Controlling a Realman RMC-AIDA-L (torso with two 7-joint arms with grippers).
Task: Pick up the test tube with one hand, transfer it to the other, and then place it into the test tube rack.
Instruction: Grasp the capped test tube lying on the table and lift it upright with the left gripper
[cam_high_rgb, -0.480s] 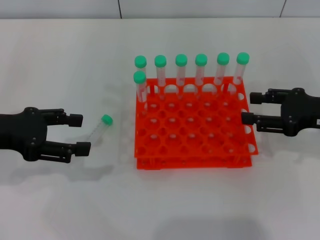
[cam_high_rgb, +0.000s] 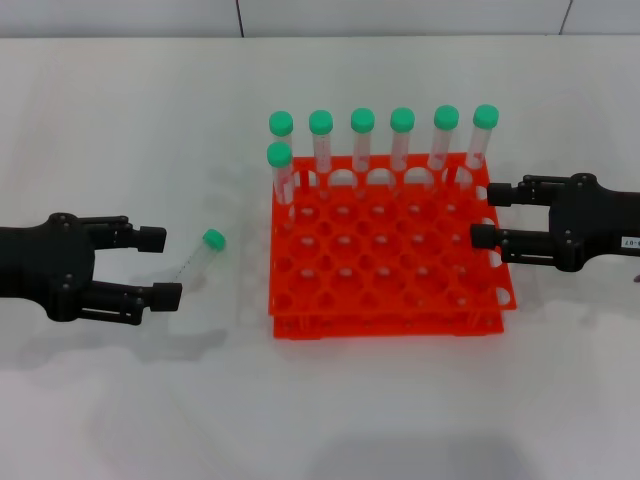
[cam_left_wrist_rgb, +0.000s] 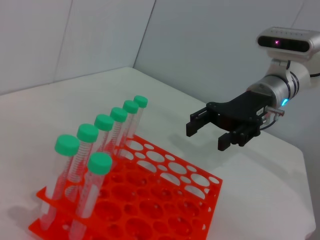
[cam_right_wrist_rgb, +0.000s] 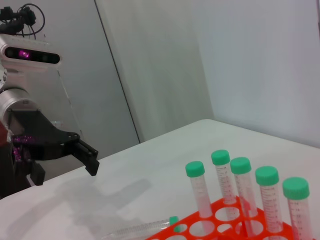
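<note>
White tabletop (cam_high_rgb: 120, 400); test tube (cam_high_rgb: 198, 258) lay loose ahead of my left gripper (cam_high_rgb: 160, 265), jaws spread for pickup; right gripper (cam_high_rgb: 484, 213) waited open beside test tube rack (cam_high_rgb: 390, 270).

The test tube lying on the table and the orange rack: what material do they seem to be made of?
The test tube looks like clear plastic, since the table shows through its wall; its green cap is opaque. The test tube rack looks like moulded orange plastic with a slight gloss, though the exact material is uncertain.

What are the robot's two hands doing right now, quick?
Left gripper: open, empty, beside the loose test tube.
Right gripper: open, empty, over the test tube rack's edge.
</note>
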